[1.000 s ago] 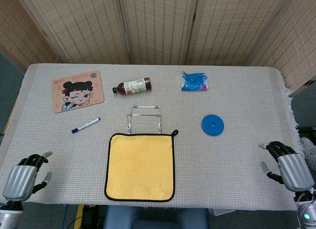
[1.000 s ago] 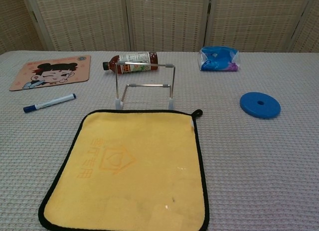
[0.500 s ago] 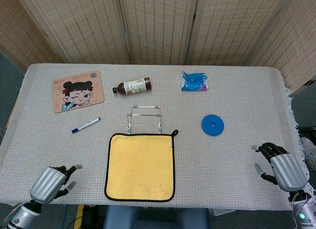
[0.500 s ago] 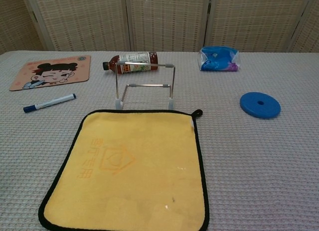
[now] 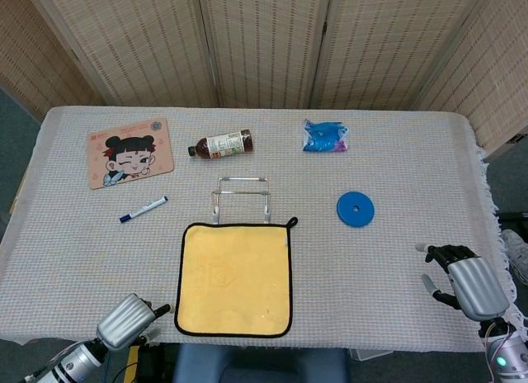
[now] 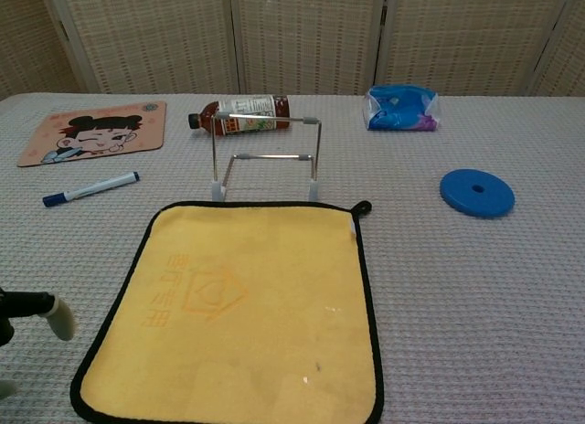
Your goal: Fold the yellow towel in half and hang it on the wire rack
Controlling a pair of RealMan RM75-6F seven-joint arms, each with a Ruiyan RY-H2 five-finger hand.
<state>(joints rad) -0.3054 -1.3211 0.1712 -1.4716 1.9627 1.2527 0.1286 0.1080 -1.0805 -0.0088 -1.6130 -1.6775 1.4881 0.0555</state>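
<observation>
While the yellow towel lies flat and open on the table, just in front of the wire rack, I judge that I am only at the very start: getting my hands near it. No fold is made yet. My left hand is low at the near edge of the table, just beside the towel's near left corner. It holds nothing, but I cannot tell if its fingers are wide or curled. My right hand is well apart from the towel, out by the right edge, with its fingers a little spread and nothing in them. Next I think I need to pinch the two near corners, lift them, and lay them over the far edge by the rack.
</observation>
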